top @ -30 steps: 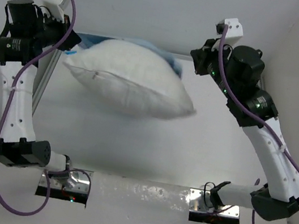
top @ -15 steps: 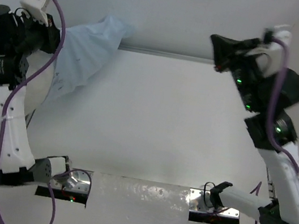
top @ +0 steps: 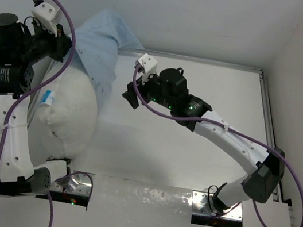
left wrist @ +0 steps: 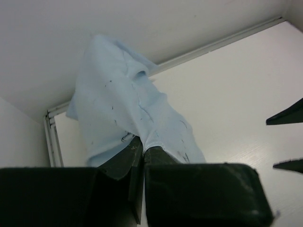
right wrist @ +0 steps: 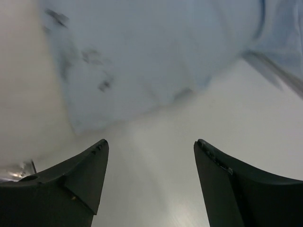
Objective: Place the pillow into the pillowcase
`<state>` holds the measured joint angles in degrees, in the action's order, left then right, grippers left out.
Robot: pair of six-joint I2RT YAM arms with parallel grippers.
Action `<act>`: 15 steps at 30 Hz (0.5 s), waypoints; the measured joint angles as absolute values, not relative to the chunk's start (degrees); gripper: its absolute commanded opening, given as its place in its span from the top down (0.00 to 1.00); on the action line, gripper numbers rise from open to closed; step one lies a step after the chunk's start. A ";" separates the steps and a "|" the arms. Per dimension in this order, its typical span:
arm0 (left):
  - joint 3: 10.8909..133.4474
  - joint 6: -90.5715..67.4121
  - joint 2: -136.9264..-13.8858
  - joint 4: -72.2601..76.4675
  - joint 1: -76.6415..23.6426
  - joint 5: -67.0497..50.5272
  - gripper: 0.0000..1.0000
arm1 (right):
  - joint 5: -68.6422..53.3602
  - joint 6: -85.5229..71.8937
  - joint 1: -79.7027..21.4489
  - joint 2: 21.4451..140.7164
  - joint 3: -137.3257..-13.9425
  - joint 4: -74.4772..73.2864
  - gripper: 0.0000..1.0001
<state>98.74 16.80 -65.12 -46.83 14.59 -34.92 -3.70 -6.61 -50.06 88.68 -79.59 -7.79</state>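
Leftmost, the left gripper (left wrist: pixel 142 152) is clamped tight on the pillowcase (top: pixel 102 41), the pinch hidden from above. The pillow (top: pixel 70 114) is seen beneath, its top lost under that cloth. The right gripper (right wrist: pixel 150 142) is held wide, empty, in a blurred view.

Robot lab test cell, bare white walls (top: pixel 185 14), plain white table (top: pixel 190 161), aluminium rail (top: pixel 207 60) framing its edges, two cabled white arms (top: pixel 233 147) bolted to metal plates (top: pixel 234 218).

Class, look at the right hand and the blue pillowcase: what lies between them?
Only bare white table lies between the open right hand and the pillowcase. The right wrist view shows this most clearly.
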 measured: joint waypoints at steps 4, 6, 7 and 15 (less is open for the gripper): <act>98.45 13.26 -64.29 -42.94 13.67 -37.04 1.00 | -4.54 -5.78 -54.52 86.89 -79.07 0.78 0.24; 98.45 10.94 -65.01 -40.77 13.45 -37.85 1.00 | -4.54 -5.89 -55.75 85.97 -77.58 5.34 0.23; 98.45 9.91 -65.49 -39.88 13.45 -38.41 1.00 | -4.40 -6.11 -55.90 85.67 -76.82 7.44 0.23; 97.41 5.72 -67.13 -36.56 9.23 -41.52 1.00 | -1.48 -6.81 -58.13 88.75 -81.19 16.14 0.18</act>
<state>97.41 5.72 -67.13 -36.56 9.23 -41.52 -1.48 -6.81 -58.13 88.75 -81.19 16.14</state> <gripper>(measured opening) 0.004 0.814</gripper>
